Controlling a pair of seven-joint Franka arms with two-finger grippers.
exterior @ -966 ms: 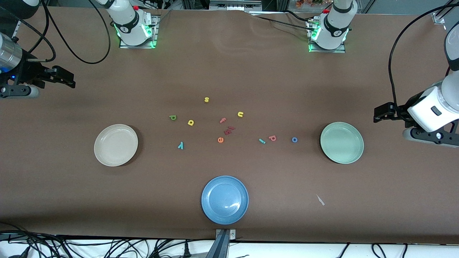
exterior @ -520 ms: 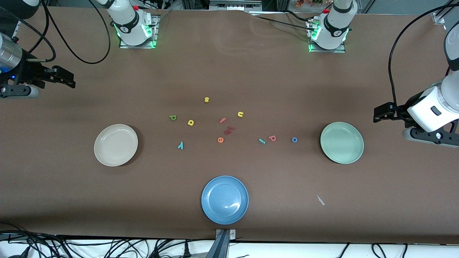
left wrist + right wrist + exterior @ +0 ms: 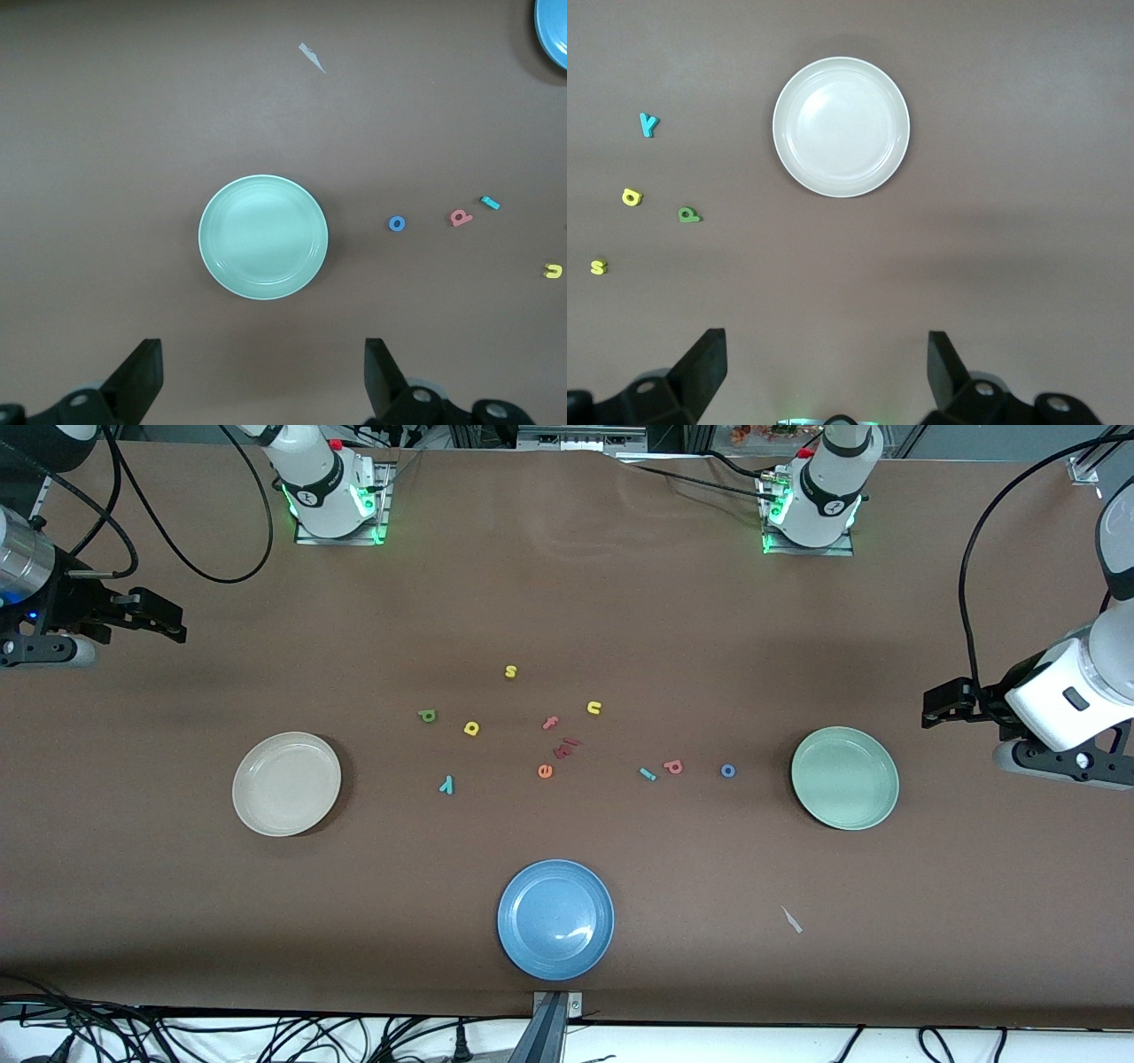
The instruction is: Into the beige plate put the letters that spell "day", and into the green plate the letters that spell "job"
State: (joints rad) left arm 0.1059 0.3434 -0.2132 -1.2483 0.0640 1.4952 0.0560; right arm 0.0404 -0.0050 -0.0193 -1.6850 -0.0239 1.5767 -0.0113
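Brown table (image 3: 567, 602) unchanged, left end effector (image 3: 262, 376) and right end effector (image 3: 826, 372) still spread, empty.

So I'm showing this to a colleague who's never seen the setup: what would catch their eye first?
Three plates ring a scatter of tiny coloured foam letters at mid-table: the beige plate toward the right arm's end, the green plate toward the left arm's end, a blue plate nearest the camera. All three are empty. The left gripper and right gripper wait at the table's ends, jaws open.

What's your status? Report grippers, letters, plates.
Left gripper and right gripper open, waiting at table ends. Beige plate, green plate hold nothing. All letters on table between them. Nothing blocking.
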